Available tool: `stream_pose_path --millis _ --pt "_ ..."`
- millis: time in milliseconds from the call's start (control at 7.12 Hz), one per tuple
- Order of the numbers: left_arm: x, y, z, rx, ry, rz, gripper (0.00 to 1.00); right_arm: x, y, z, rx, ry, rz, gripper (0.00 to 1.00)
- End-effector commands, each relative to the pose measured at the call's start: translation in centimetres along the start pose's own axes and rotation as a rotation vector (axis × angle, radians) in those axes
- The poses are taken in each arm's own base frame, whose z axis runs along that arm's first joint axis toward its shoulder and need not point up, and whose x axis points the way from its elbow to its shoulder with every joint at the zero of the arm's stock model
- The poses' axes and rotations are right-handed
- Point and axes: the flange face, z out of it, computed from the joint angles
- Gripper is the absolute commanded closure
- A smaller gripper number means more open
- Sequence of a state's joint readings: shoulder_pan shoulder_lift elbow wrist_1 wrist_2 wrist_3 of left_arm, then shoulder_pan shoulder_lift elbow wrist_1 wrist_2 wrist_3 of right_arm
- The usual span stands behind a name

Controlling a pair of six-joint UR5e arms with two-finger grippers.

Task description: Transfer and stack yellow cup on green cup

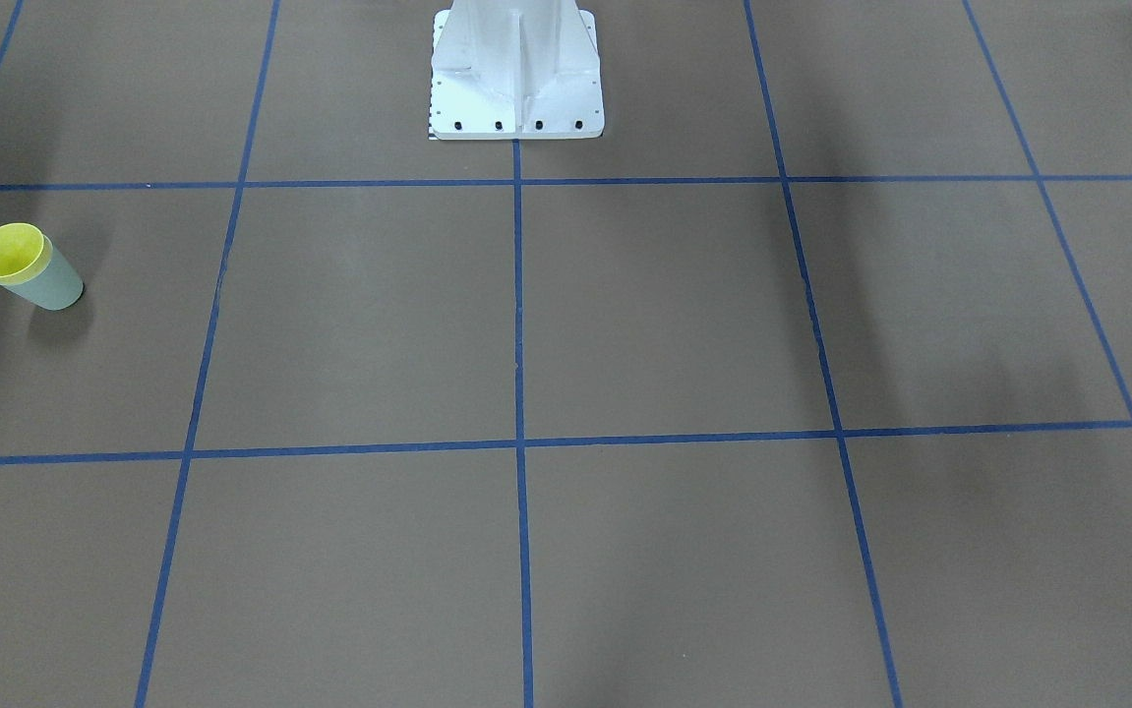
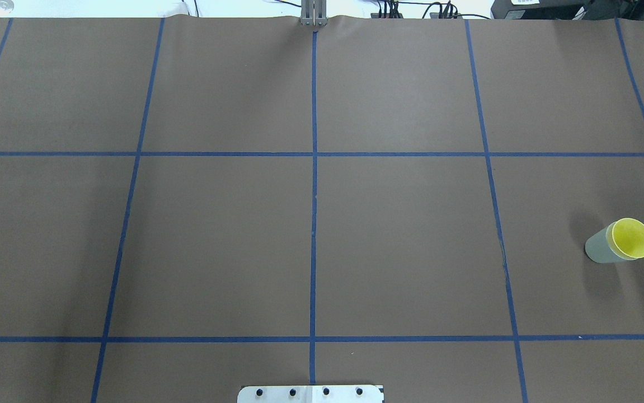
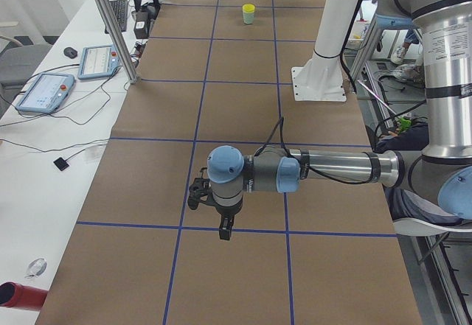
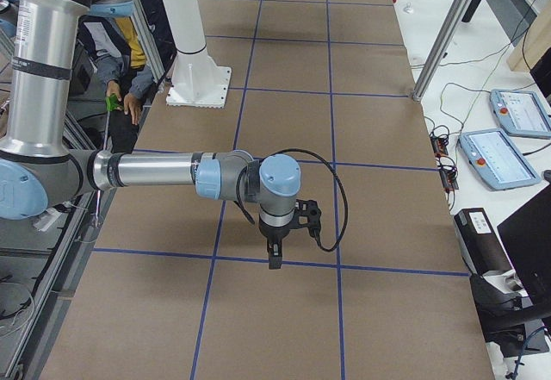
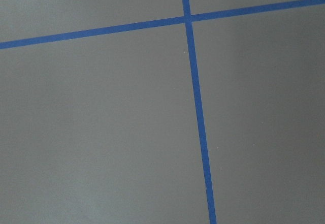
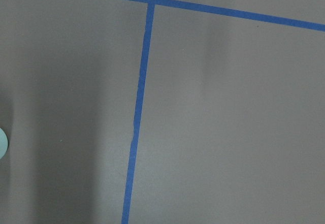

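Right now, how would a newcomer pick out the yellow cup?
Start at the brown table with its blue tape grid and go to the end on the robot's right, in the middle row of squares. Two nested cups stand there: the yellow cup is the inner one, showing only its bright rim and inside above the pale green cup that holds it.

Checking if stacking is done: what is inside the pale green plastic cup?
The bright yellow plastic cup is nested in the pale green cup; its rim and inside show. The green wall covers its outer body.
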State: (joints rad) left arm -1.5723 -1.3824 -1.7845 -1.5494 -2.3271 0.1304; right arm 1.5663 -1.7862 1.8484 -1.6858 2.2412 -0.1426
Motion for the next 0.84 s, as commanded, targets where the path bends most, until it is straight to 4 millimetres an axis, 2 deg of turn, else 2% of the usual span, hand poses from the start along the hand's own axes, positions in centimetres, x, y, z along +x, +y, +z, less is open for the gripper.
stream_pose_path --millis 0,702 --pt "0.0 0.0 0.0 -0.001 -0.001 -0.001 0.0 0.0 0.0 0.0 -0.001 0.0 0.002 0.0" --pt "-0.2 0.7 0.3 -0.009 0.001 -0.009 0.0 0.9 0.3 1.2 -0.024 -0.005 0.02 0.0"
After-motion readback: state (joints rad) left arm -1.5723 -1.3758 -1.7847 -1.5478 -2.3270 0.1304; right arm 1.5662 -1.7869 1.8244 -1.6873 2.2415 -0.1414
